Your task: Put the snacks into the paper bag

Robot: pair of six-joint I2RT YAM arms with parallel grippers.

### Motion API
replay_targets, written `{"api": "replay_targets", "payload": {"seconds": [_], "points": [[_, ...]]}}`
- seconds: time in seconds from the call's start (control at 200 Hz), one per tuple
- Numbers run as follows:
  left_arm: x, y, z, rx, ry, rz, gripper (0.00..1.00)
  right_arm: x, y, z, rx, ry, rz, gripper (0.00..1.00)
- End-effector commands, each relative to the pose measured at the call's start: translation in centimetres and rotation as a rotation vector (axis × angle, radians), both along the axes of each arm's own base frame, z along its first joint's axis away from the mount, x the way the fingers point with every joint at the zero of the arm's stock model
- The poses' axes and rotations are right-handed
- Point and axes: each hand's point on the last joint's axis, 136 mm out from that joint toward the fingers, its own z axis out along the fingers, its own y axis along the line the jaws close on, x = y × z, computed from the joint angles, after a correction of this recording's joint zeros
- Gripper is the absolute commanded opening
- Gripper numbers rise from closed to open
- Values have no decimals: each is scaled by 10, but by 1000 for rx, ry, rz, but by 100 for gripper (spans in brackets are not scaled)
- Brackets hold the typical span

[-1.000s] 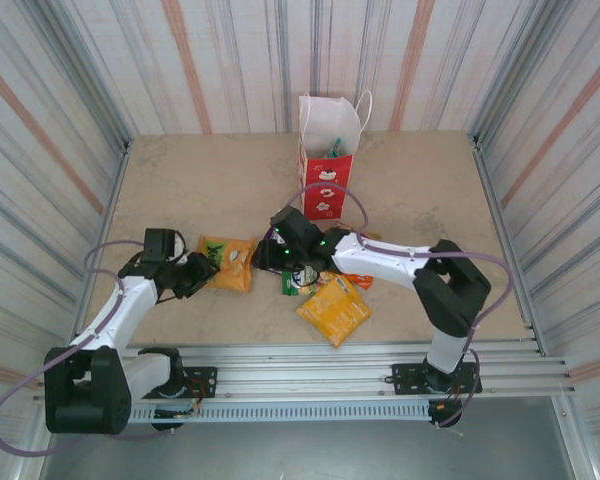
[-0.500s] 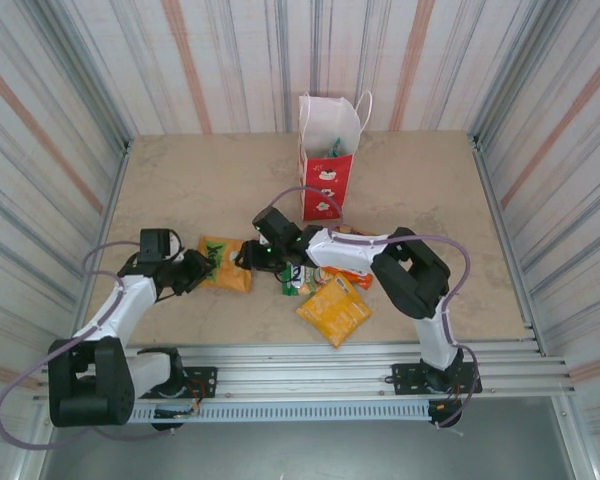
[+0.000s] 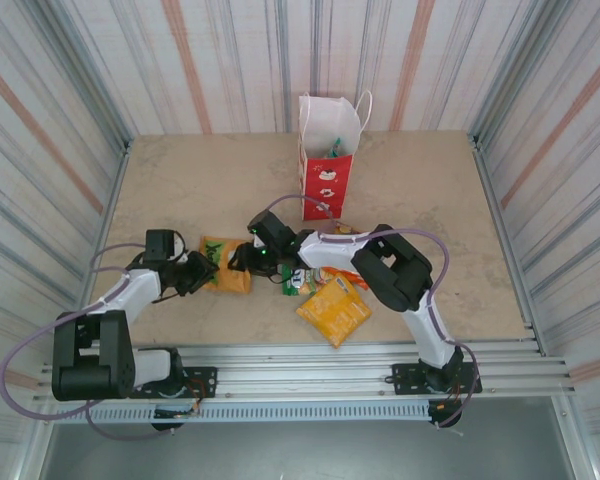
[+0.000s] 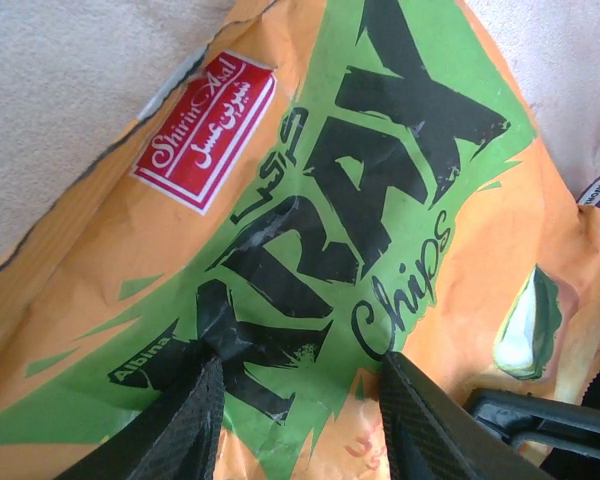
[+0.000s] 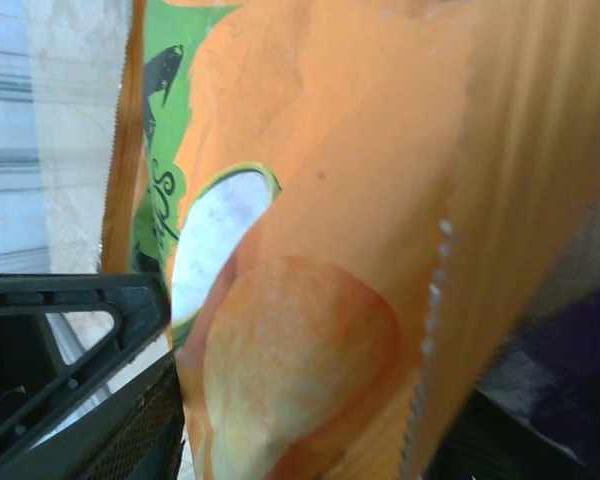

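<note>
"KRAX Chips" lettering on orange packet [image 4: 310, 200] legible from left wrist

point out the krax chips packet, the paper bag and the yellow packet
krax chips packet [image 4: 320, 220]: left wrist view, logo
paper bag [image 3: 327, 188]: top view, red band
yellow packet [image 3: 333, 310]: top view, middle

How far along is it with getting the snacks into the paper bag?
Early. A teal packet already sits inside the paper bag. In hand: the left gripper and right gripper both meet at the orange Krax chips packet, which lies on the table. Left: that packet, plus the yellow packet, green-white packet and red-orange packet near the right arm.
</note>
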Motion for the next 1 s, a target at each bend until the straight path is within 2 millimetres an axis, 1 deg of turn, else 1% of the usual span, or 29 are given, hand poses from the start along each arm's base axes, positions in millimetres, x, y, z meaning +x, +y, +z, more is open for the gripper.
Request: {"api": "replay_targets", "payload": {"seconds": [0.0,0.085,0.145,0.286,0.436,0.511,0.656,0.766,0.787,0.792,0.817,0.822,0.902,0.997], "points": [[-8,3,-13,5,44,3,46,11,15,11,82,-8,9,55],[-10,2,-14,3,49,1,46,12,16,9,89,-5,8,49],[-10,2,-13,0,48,-1,46,12,15,8,90,-5,7,41],[-11,2,-6,0,36,2,46,13,8,17,105,-32,-5,27],[-11,2,8,5,3,3,48,14,0,26,116,-52,-23,19],[-12,3,15,12,-9,2,48,12,-2,29,121,-58,-27,16],[-13,5,31,29,-34,-6,49,12,-9,43,137,-87,-45,13],[-13,5,46,36,-64,-11,50,11,-20,59,139,-123,-70,12],[-13,5,49,36,-73,-11,50,10,-22,59,136,-125,-72,12],[-13,5,50,36,-73,-10,50,11,-22,63,142,-131,-73,12],[-12,5,55,35,-87,-11,50,11,-26,67,140,-141,-79,12],[-12,5,56,35,-89,-11,50,10,-27,70,142,-146,-81,12],[-11,5,71,35,-128,-12,50,10,-41,84,124,-185,-103,11],[-9,4,89,34,-174,-11,51,9,-61,108,91,-247,-129,10]]}}
